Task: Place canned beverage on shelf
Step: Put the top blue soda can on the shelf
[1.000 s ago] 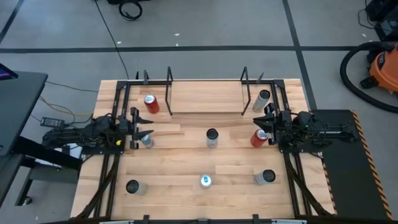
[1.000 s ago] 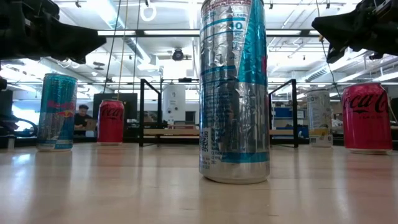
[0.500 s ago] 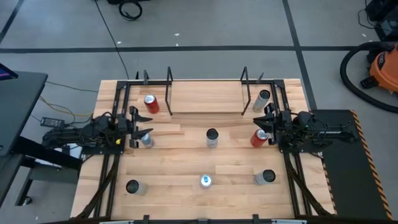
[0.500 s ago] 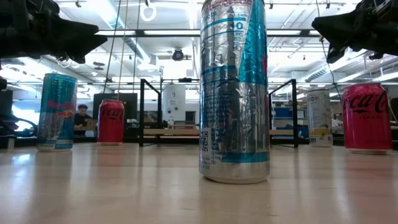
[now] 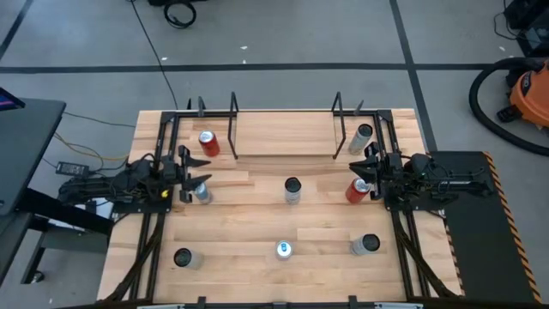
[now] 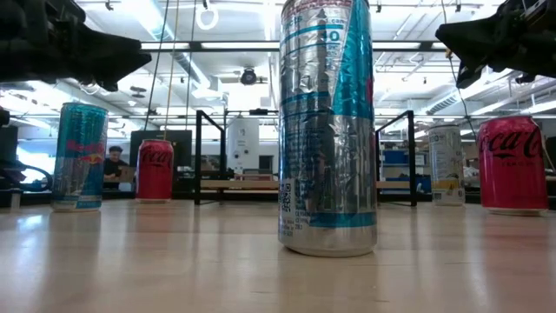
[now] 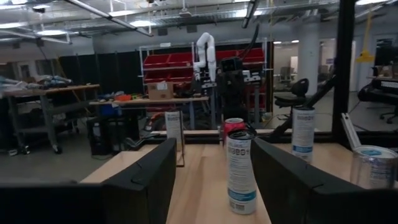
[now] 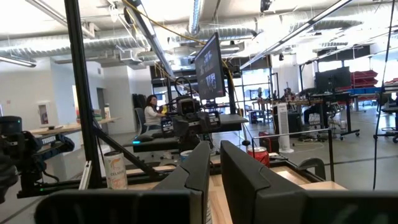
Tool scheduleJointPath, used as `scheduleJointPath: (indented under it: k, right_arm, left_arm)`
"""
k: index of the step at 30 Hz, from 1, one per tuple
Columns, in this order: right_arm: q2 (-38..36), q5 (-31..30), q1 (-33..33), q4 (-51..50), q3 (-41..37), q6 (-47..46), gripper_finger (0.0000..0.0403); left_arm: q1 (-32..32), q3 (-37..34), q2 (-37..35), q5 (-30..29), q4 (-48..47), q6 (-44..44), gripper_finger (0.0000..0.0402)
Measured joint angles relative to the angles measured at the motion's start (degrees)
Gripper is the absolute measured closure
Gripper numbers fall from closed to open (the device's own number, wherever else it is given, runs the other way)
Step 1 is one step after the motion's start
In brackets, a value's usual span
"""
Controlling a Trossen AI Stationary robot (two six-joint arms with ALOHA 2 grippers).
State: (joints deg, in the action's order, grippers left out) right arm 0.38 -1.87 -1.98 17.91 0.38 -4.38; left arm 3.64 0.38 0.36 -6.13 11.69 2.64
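**Both grippers sit above cans, neither has one in hand**

From the high view you get the whole layout. The shelf (image 5: 284, 136) lies at the far edge of the table (image 5: 257, 236), between its black rod uprights, and its plank is bare. A red can (image 5: 208, 142) stands just outside the shelf's left end and a silver can (image 5: 362, 136) just outside its right end. Your left gripper (image 5: 194, 176) is over the left side of the table with its fingers spread, right by a blue-silver can (image 5: 201, 192). Your right gripper (image 5: 371, 166) is over the right side, close to a second red can (image 5: 357, 190). A centre can (image 5: 292, 190) stands between the two arms, and three more cans line the near edge.

The low view adds height, which the overhead hides: both grippers hang above the can tops, the left gripper (image 6: 122, 61) over the teal can (image 6: 77, 156), the right (image 6: 456, 39) above the red can (image 6: 513, 165). A tall silver-blue can (image 6: 327, 126) fills the foreground, and the shelf (image 6: 304, 183) shows behind it.

The left wrist view confirms the wide gap: its fingers (image 7: 146, 180) stand well apart with nothing between them, and the centre can (image 7: 241, 171) stands well ahead of them. The right wrist view shows what the overhead cannot: its fingers (image 8: 239, 177) are close together, a narrow slot between them, gripping nothing. A person sits at a desk in the room beyond.
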Motion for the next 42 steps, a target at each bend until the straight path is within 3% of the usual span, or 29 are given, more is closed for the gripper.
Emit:
scheduleJointPath:
  k: [13,22,33,42]
  right_arm:
    - [0.00,-0.01,0.00,0.00,0.00,0.00,0.0355]
    - [-0.02,-0.02,0.00,-0.01,0.00,0.01,0.0355]
    - [-0.01,-0.01,0.00,-0.02,-0.01,0.01,0.0355]
    - [-0.01,0.00,0.01,0.00,0.00,0.01,0.0355]
  left_arm:
    - [-0.02,0.00,0.02,-3.68,-1.15,-1.98,0.0135]
    - [-0.02,0.47,0.02,-2.83,-0.10,0.54,0.0132]
    - [-0.02,7.91,2.88,-3.24,-1.84,-5.25,0.0131]
    - [-0.02,20.96,13.18,-3.22,-19.58,-6.07,0.0131]
